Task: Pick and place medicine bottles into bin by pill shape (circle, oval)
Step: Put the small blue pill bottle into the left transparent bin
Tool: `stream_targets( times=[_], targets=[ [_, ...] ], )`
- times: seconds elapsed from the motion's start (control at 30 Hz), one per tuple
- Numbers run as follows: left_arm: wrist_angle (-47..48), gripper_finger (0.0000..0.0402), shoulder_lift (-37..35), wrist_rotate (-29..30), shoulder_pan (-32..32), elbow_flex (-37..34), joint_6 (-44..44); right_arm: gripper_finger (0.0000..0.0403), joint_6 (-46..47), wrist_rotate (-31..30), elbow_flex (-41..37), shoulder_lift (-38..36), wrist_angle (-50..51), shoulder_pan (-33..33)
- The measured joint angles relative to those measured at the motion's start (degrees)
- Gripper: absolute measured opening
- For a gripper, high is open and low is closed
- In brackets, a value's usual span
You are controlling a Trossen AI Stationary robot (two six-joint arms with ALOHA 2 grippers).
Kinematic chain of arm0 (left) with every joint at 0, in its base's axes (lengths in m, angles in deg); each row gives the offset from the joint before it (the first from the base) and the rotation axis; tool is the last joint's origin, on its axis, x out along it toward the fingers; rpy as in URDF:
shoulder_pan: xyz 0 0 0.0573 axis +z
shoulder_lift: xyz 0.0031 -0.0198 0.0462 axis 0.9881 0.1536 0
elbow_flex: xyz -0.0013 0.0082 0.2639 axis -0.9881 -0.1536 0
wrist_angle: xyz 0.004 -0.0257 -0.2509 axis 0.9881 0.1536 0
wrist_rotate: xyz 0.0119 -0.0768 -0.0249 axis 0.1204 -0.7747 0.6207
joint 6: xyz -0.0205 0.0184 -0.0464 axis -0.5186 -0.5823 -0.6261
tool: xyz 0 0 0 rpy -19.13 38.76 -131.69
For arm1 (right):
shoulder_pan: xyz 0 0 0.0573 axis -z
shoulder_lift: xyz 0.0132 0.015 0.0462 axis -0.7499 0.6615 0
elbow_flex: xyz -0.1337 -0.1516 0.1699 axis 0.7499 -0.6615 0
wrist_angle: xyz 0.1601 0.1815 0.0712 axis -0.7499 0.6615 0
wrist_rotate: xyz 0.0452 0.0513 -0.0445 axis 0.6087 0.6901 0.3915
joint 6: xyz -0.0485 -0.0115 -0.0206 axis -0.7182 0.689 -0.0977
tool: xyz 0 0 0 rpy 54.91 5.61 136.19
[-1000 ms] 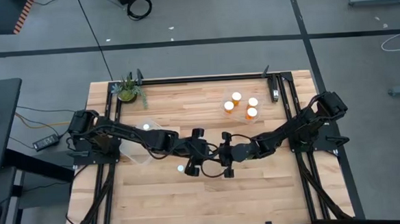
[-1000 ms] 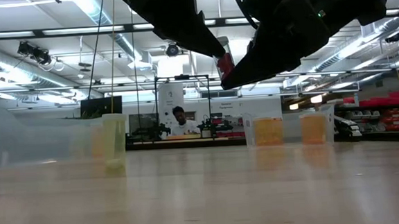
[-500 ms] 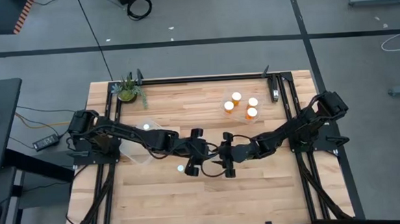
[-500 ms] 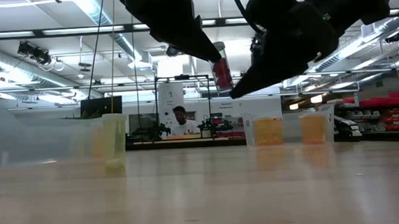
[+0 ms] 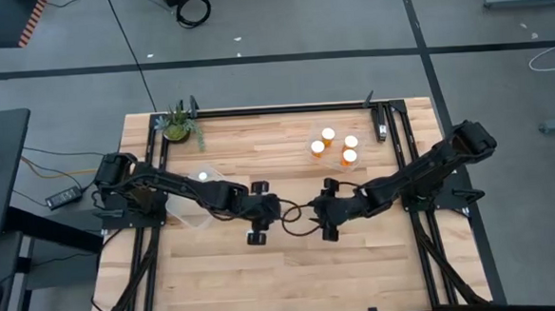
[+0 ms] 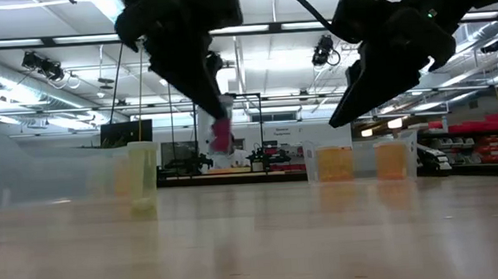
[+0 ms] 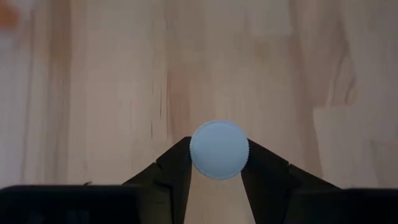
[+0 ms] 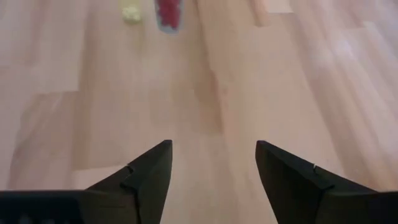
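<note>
My left gripper [image 5: 264,213] hangs over the table's middle, shut on a small medicine bottle with a red body [image 6: 221,134] and a round white cap [image 7: 219,149]. My right gripper [image 8: 214,152] is a short way to its right, open, with only bare wood between its fingers; the red bottle [image 8: 169,14] shows beyond them. A pale yellow-green bottle [image 6: 143,174] stands upright on the table. Four orange bottles with white caps [image 5: 339,145] sit in a clear bin at the far right. A white-capped bottle [image 5: 202,176] sits in a clear bin on the left. My left gripper pinches the bottle between its two fingers [image 7: 177,165], one on each side of it at the white cap's rim [image 7: 194,155]. The fingers slant down from the table's left. The bottle is lifted clear of the table, with its red body tilted below the fingers.
The left clear bin [image 5: 187,206] lies under my left arm. The right clear bin [image 5: 316,132] is at the back. A green potted plant [image 5: 179,125] stands at the far left corner. Bare wood lies along the near half of the table [image 5: 293,278].
Both grippers were at the red bottle together. My right gripper has opened, let go and drawn back toward the table's right edge. My left gripper has kept the bottle, carried it toward the left and lower, and tipped further down.
</note>
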Motion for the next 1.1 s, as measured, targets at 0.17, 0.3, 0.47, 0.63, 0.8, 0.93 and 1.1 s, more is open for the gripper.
stream_targets(
  times=[0.17, 0.3, 0.47, 0.63, 0.8, 0.93, 1.1],
  targets=[
    [5.6, 0.0125, 0.0, 0.0, -0.5, 0.0, -3.2, 0.0239, 0.2, -4.7, -2.4, -1.7, 0.4, -0.3],
    [9.1, 0.0133, 0.0, 0.0, -0.9, 0.0, -4.1, 0.0239, 2.4, -6.7, -3.8, -1.7, 0.1, -0.3],
    [13.4, 0.0138, 0.0, 0.1, -0.8, 0.0, -4.8, 0.0239, 5.1, -7.1, -6.0, -1.7, -2.0, -0.3],
    [18.8, 0.0127, 0.0, 1.3, -0.8, 0.0, -5.1, 0.0239, 6.9, -7.3, -6.5, -1.7, -2.8, -0.4],
    [22.2, 0.0127, -0.7, 2.3, -0.8, -0.1, -5.4, 0.0239, 6.7, -8.4, -6.5, -1.7, -4.0, -0.9],
    [25.1, 0.0134, -1.7, 3.8, -0.9, -0.1, -6.7, 0.0239, 6.5, -8.8, -6.5, -1.7, -4.2, -1.1],
    [28.0, 0.0127, -5.0, 4.7, -1.2, -1.2, -8.6, 0.0239, 5.8, -8.8, -6.5, -1.7, -5.1, -1.1]
  ],
)
